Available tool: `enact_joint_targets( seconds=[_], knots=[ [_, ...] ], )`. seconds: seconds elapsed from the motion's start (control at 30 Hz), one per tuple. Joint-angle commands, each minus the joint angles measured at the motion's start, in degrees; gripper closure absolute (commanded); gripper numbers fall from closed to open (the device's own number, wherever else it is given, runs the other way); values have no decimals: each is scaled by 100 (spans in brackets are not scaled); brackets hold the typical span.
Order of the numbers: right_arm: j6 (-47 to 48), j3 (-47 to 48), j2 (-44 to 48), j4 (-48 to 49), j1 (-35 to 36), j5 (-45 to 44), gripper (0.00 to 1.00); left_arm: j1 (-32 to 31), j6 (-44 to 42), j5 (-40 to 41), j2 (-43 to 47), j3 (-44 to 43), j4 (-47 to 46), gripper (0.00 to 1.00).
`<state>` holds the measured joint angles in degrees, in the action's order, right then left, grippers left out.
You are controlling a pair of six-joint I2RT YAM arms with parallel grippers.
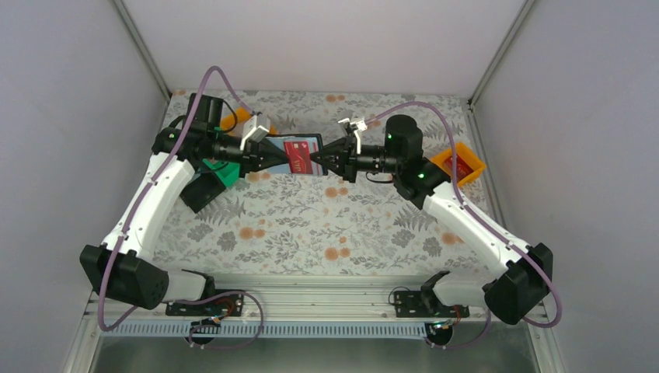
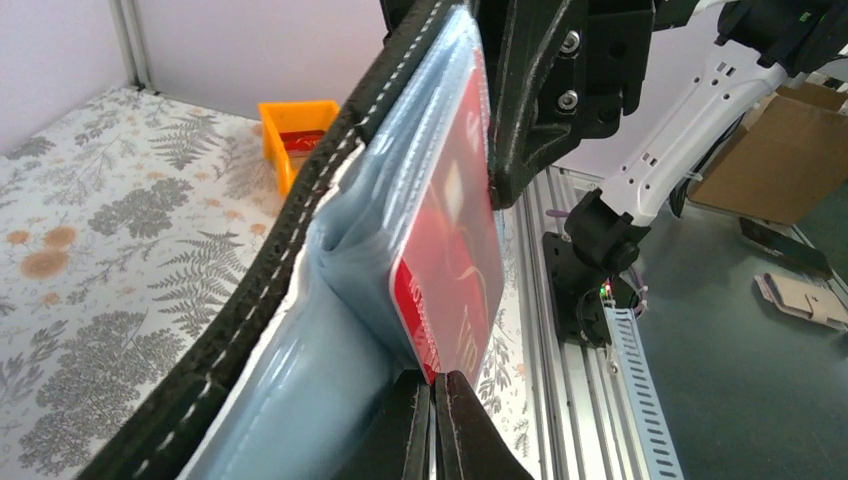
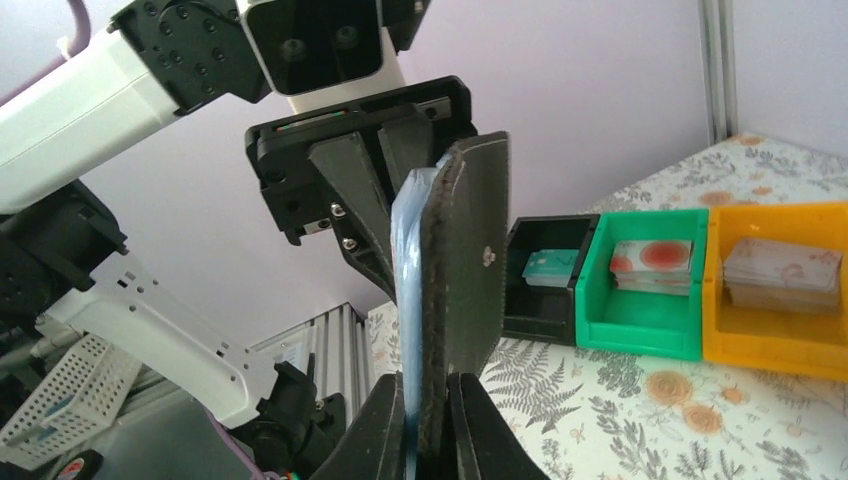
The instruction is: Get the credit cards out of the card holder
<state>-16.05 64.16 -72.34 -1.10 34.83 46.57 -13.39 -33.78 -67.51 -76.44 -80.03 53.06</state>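
lilac walls (image 1: 326, 39), floral tabletop (image 1: 311, 225); left tool (image 2: 433, 390) at red card's edge, right tool (image 3: 428, 410) clamps card holder (image 3: 465, 250) edge.

We took this for a robotics lab cell: pale panels (image 1: 311, 39) in a metal frame (image 1: 141, 47) boxed in a floral-covered table (image 1: 311, 225). Robot arms (image 1: 466, 217) were bolted to an aluminium rail (image 1: 311, 294), and what looked like a cardboard box (image 2: 790, 150) sat outside.

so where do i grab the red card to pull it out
Probably the red card's edge beside the left gripper, where it looks bare of the card holder's pocket. Come from that side, in line with the flat card; the right gripper pins the opposite end.
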Motion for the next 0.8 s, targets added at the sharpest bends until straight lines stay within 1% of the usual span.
enact_joint_targets(
  seconds=[0.0, 0.07, 0.17, 0.2, 0.3, 0.33, 0.4, 0.5, 0.53, 0.57, 0.67, 0.77],
  knots=[
    [47, 261, 58, 28, -35, 288, 94, 29, -30, -286, 116, -3, -360, 98],
    [12, 271, 23, 92, -32, 356, 96, 23, 45, -348, 107, 22, -516, 96],
    [-61, 244, 0, 238, -36, 470, 96, 18, 134, -503, 110, 35, -636, 78],
    [-68, 244, -9, 276, -37, 524, 96, 20, 189, -562, 104, 42, -689, 75],
    [-66, 258, -31, 282, -36, 583, 96, 11, 266, -597, 80, 49, -774, 73],
    [-67, 262, -34, 288, -33, 608, 96, 12, 267, -597, 80, 57, -785, 73],
    [-68, 255, -21, 303, -34, 655, 96, -4, 267, -669, 70, 53, -784, 78],
    [-33, 255, -6, 273, -32, 646, 96, -20, 216, -871, 55, 35, -722, 90],
    [-23, 260, 12, 258, -29, 637, 96, -17, 146, -923, 55, 13, -655, 95],
    [-9, 262, 20, 252, -30, 620, 96, -17, 52, -950, 59, -23, -545, 97],
    [71, 263, 72, 142, -40, 492, 96, 1, -323, -983, 51, -139, -40, 98],
    [145, 239, 134, 31, -108, 423, 96, 96, -514, -1021, 20, -190, 285, 98]
  ],
)
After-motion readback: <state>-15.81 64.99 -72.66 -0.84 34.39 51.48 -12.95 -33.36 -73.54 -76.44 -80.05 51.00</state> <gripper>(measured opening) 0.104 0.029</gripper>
